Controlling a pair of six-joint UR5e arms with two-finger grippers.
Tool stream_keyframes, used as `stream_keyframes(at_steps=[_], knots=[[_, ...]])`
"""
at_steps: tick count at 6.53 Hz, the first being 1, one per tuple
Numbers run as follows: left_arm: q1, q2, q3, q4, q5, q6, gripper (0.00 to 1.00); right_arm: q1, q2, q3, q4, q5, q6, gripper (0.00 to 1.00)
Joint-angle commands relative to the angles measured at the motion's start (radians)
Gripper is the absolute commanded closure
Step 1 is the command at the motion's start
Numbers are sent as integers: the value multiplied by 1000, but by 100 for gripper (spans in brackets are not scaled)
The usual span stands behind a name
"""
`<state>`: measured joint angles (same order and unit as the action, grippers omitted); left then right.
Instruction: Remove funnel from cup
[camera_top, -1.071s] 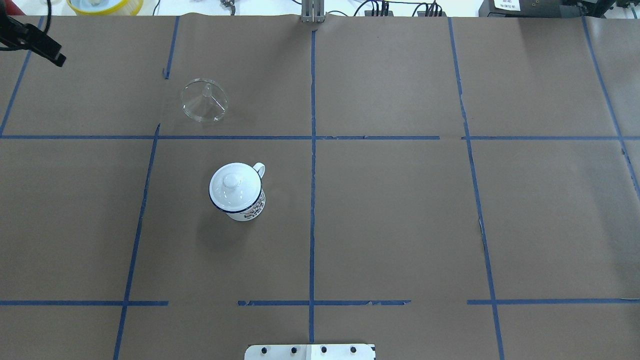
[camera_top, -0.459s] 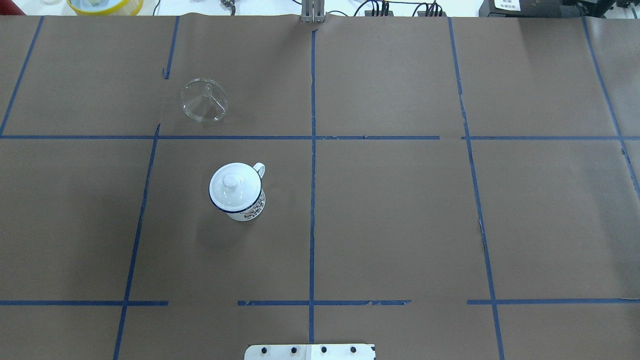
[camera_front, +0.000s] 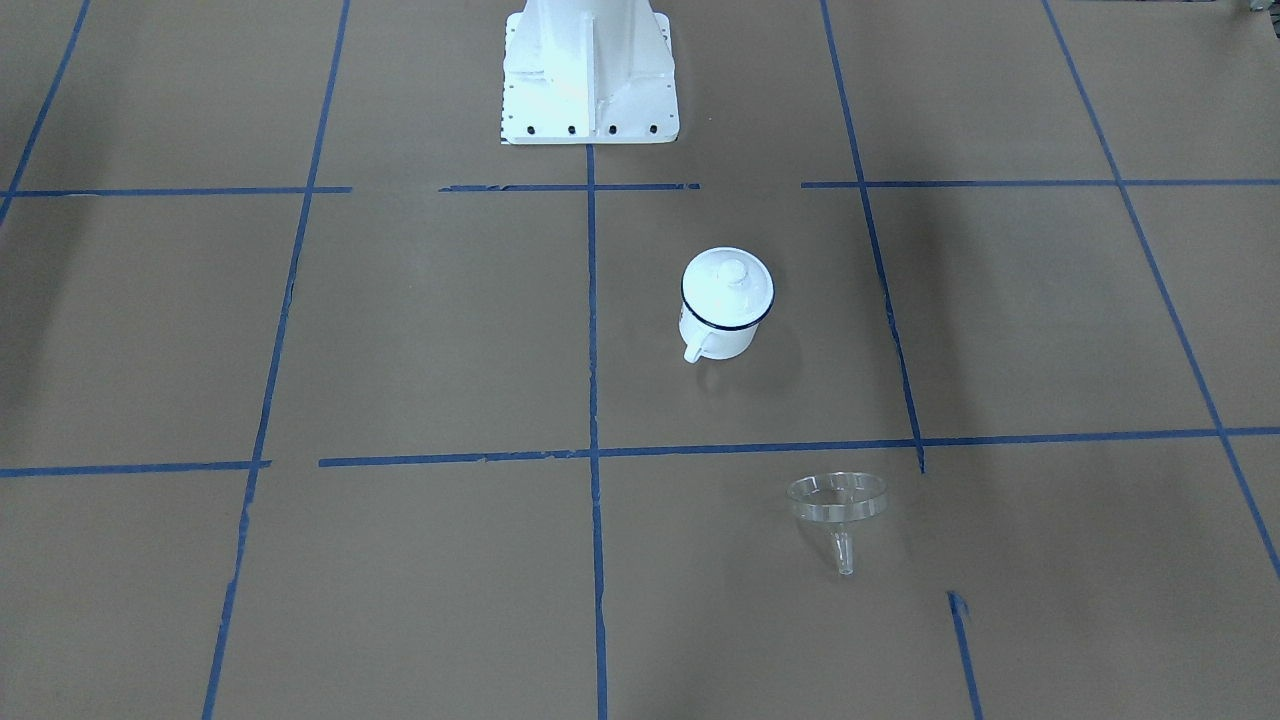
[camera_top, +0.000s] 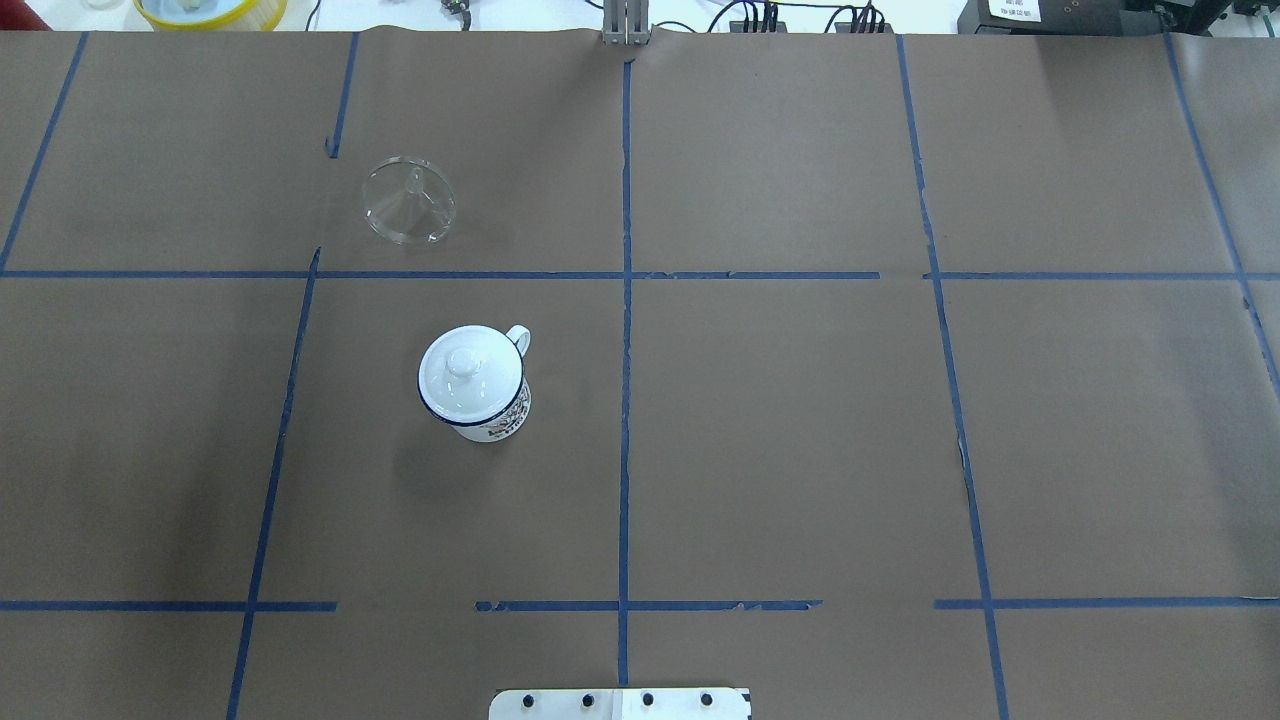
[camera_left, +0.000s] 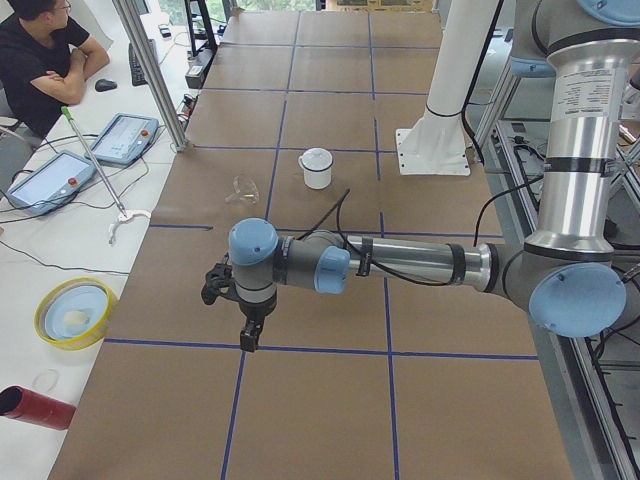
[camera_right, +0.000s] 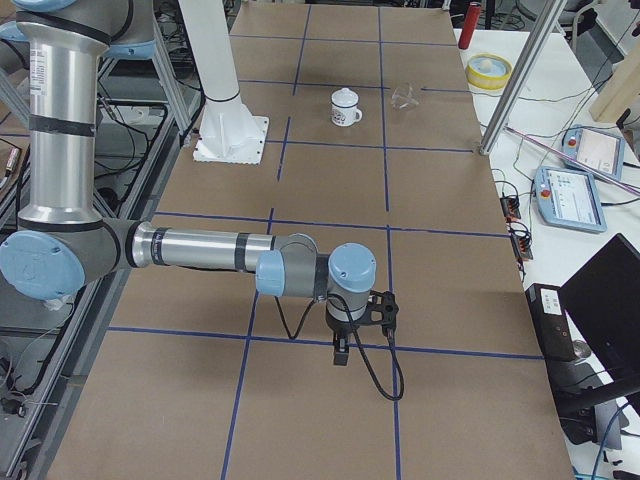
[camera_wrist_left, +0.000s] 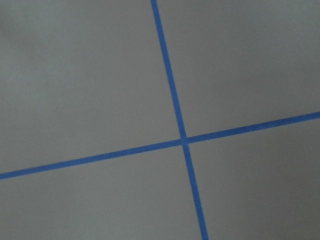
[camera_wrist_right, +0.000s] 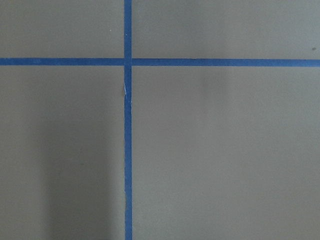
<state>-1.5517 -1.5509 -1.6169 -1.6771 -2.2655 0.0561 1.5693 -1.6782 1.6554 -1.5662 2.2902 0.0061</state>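
Note:
The clear funnel (camera_top: 408, 200) lies tipped on its side on the brown paper, apart from the cup, spout pointing away from the robot (camera_front: 838, 502). The white cup (camera_top: 492, 418) with a dark blue rim stands upright nearer the robot (camera_front: 722, 335), a white domed lid (camera_top: 467, 372) on top. Both also show small in the side views: funnel (camera_left: 243, 189) (camera_right: 405, 96), cup (camera_left: 316, 168) (camera_right: 346, 108). My left gripper (camera_left: 245, 335) and right gripper (camera_right: 341, 355) hang over bare paper far from both, at opposite table ends. I cannot tell if they are open. The wrist views show only paper and tape.
The robot's white base (camera_front: 588, 80) stands at the near table edge. A yellow bowl (camera_left: 72, 312), a red cylinder (camera_left: 30, 408), teach pendants (camera_left: 120, 138) and a seated operator (camera_left: 40, 50) are on the far side. A metal post (camera_left: 150, 70) rises at that edge.
My left gripper, at the overhead view's top left corner a second ago, has moved out of that view. Funnel and cup have not moved.

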Motion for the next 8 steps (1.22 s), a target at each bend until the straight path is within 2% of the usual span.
stream_keyframes(at_steps=[1, 3, 8], knots=[[-2, 12, -5, 4, 0, -9, 0, 0, 0, 0, 0, 0, 0, 0], [-4, 14, -9, 23, -43, 1, 0, 0, 0, 0, 0, 0, 0, 0], [-4, 17, -15, 22, -45, 4, 0, 0, 0, 0, 0, 0, 0, 0]])
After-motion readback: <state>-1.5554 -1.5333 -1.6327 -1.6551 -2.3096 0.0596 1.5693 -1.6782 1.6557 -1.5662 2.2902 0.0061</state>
